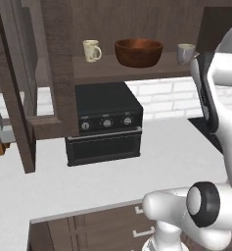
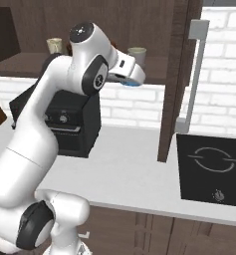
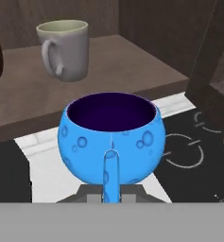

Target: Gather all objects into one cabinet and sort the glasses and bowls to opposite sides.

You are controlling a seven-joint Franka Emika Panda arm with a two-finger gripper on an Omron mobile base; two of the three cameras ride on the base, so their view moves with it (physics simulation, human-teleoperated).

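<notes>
A bright blue mug (image 3: 111, 137) with bubble-like spots and a dark inside sits upright at the middle of the view, its near wall gripped at the bottom by the hand (image 3: 110, 196). Beyond it runs a dark brown wooden shelf (image 3: 123, 71), on which a pale grey-green mug (image 3: 65, 48) stands upright, well back from the shelf's front edge, its handle turned leftward. Below the shelf's front edge lies a white table (image 3: 49, 163) with a black cooktop (image 3: 193, 142) at its right.

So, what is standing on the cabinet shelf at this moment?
On the shelf stand a cream mug, a large brown bowl and a grey-green mug. The arm hides the shelf's right end in the left base view.
</notes>
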